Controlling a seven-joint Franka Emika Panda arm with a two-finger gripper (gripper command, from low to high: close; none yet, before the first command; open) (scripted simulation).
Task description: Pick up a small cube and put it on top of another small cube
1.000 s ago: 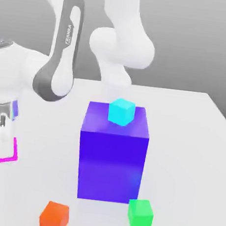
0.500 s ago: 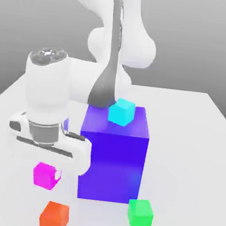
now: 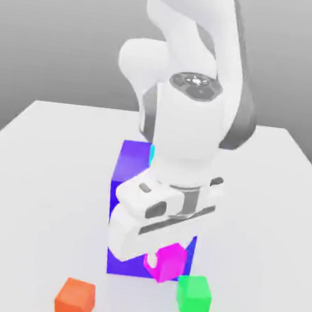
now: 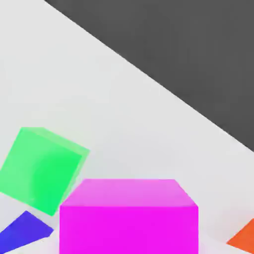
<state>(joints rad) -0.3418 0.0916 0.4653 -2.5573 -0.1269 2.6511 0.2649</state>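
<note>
In the exterior view, the gripper is clamped on the pink cube, held off the table before the blue block, just above-left of the green cube; the orange cube lies near-left. In the hand view, the pink cube sits between the green cube and the orange cube.

No readable text, labels, brands or nos. anywhere but the brand name FRANKA on the arm: none on the cubes, none on the desk.
</note>
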